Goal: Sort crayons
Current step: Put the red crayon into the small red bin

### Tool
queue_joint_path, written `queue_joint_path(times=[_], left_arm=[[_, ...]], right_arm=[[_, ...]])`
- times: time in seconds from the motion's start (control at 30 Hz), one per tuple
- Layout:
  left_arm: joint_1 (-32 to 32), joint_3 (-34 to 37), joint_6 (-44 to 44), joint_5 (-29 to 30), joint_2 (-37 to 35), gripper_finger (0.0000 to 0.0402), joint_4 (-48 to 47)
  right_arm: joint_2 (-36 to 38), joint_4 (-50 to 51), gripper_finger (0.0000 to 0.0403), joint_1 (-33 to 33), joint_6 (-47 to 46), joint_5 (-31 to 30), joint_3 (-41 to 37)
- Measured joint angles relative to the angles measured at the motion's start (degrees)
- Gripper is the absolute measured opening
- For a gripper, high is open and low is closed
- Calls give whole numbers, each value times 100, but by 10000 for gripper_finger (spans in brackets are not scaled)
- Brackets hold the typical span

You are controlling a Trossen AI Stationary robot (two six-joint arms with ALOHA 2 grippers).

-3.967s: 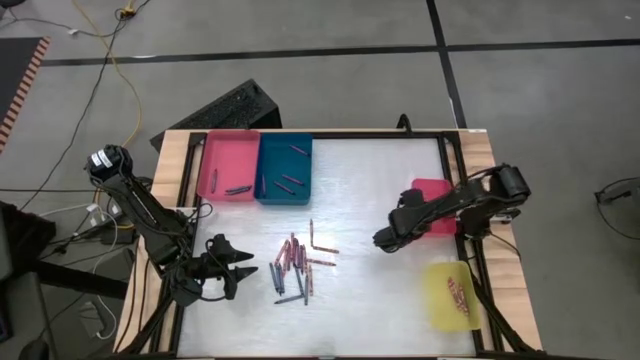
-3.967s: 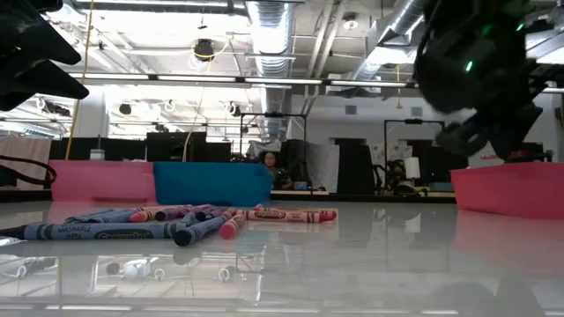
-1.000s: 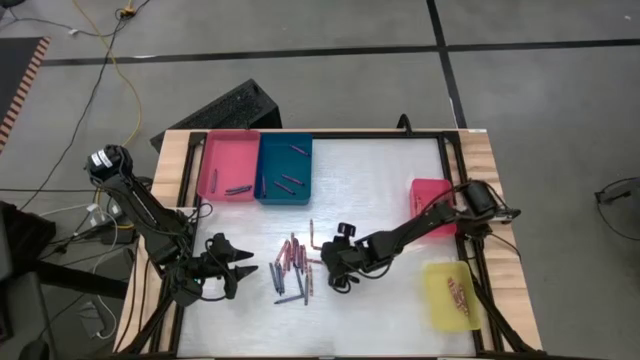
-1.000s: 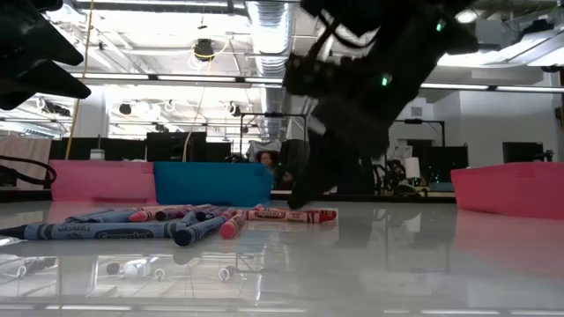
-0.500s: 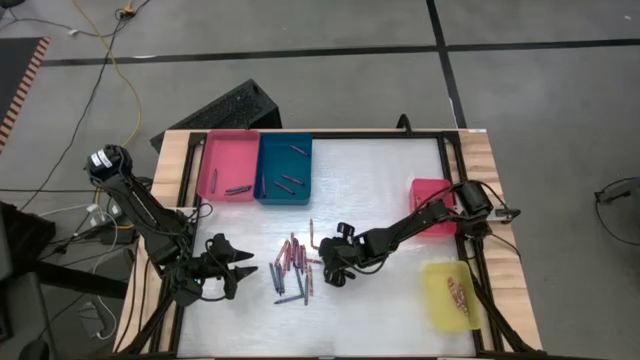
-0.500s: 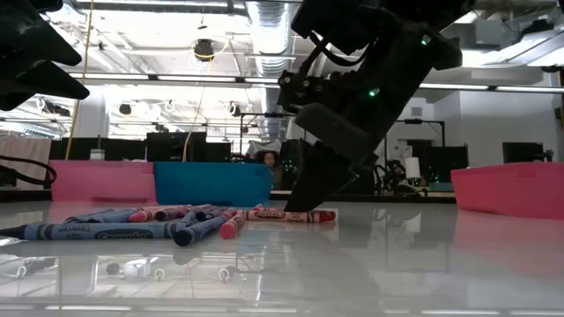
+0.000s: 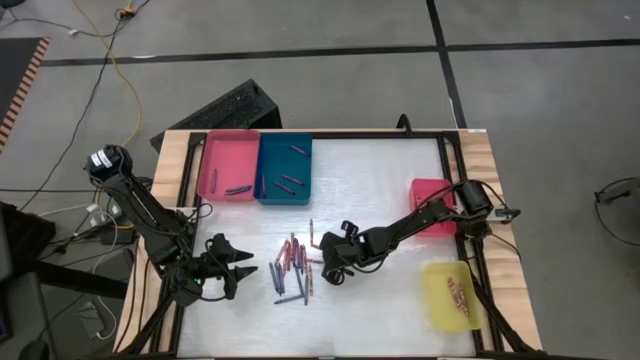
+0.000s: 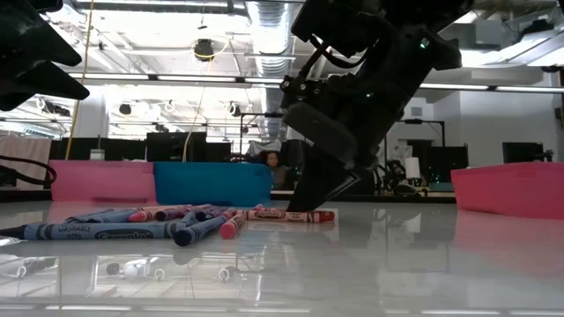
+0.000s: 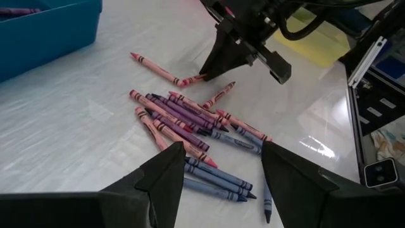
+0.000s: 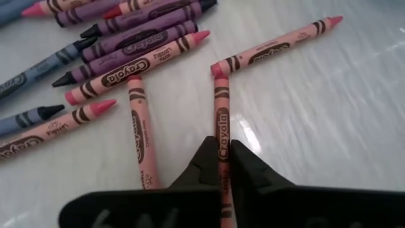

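Observation:
The crayons [image 7: 295, 268] lie in a loose heap on the white table, pink, purple and grey-blue; they also show in the low view [image 8: 176, 220] and in the left wrist view [image 9: 190, 120]. My right gripper [image 7: 327, 257] is down at the heap's right side, shut on a pink crayon [image 10: 221, 107] that meets another pink crayon [image 10: 278, 41] in an L. My left gripper [image 7: 243, 270] is open and empty, left of the heap and clear of it; its fingers [image 9: 168, 177] frame the heap in the left wrist view. My right gripper pinches the pink crayon by its two long sides [image 10: 223, 136] between its two fingertips [image 10: 202, 161], toward the crayon's right-hand end. The fingers slant down from the table's right side, in line with the crayon. The crayon lies flat on the table [image 8: 295, 215].
A pink tray [image 7: 228, 165] and a blue tray [image 7: 285, 168] stand side by side at the far left, each with a few crayons. A red tray [image 7: 432, 200] and a yellow tray [image 7: 450, 293] with crayons stand at the right edge.
My right gripper has gone a long way toward the table's left edge, to the right side of the crayon heap, and its fingertips now stand on the pink crayon. The crayons have stayed where they were.

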State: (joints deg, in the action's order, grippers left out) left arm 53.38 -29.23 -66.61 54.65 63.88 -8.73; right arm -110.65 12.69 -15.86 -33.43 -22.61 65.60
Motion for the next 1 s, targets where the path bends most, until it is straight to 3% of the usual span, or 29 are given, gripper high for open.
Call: queue_joint_path(times=[0.3, 0.43, 0.8, 1.0], left_arm=[[0, 0, -4, -2, 0, 199, 0], [-1, 0, -4, -7, 0, 199, 0], [-2, 2, -7, -13, 0, 199, 1], [-1, 2, -32, -9, 0, 199, 2]], right_arm=[[218, 125, 16, -54, -746, 20, -25], [567, 416, 16, -92, -1265, -254, -31], [1821, 3113, 16, -312, -2976, -1441, -20], [2197, 5078, 16, -402, -4445, -1630, -15]])
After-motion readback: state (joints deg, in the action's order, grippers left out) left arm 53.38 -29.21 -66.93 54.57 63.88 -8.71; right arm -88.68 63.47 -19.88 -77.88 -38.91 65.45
